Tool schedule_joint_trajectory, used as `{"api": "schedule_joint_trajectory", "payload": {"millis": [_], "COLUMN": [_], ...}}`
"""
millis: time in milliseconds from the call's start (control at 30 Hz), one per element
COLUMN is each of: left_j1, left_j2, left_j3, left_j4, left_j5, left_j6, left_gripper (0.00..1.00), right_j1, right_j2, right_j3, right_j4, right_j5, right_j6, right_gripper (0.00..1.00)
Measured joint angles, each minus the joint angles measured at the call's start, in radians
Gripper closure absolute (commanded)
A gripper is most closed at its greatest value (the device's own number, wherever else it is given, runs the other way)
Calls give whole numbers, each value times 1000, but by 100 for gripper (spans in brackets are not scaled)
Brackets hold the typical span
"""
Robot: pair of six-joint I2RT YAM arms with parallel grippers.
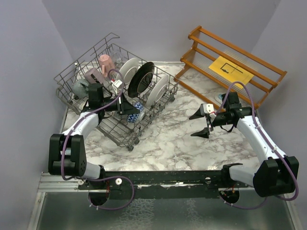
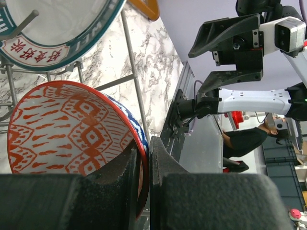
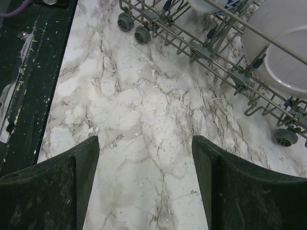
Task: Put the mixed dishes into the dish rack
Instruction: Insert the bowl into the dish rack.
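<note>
Marble table [image 1: 182,143] | dish rack [image 1: 117,132] sits far left on wheels | wooden shelf [image 1: 194,37] stands far right

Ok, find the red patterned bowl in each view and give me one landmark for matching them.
Top external: the bowl sits at the dish rack's near side, at the left gripper.
Left wrist: lower left, its rim pinched between the fingers.
Right wrist: only a blue-and-white sliver at the top edge, probably it.
Shared landmark: the dish rack's grey wires, in all three.
</note>
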Motion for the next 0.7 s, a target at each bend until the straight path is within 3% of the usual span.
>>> {"api": "schedule_joint_trajectory", "payload": {"millis": [700], "left_j1": [10], "left_j2": [60], "left_j3": [32], "left_j4": [-141], "left_j5": [-40], "left_j6": [135], "left_gripper": [81], "right_j1": [0], "right_j2": [0], "right_j3": [0], "right_j4": [-4], "right_j5": [0], "right_j6": [-10], "right_gripper": [23]}}
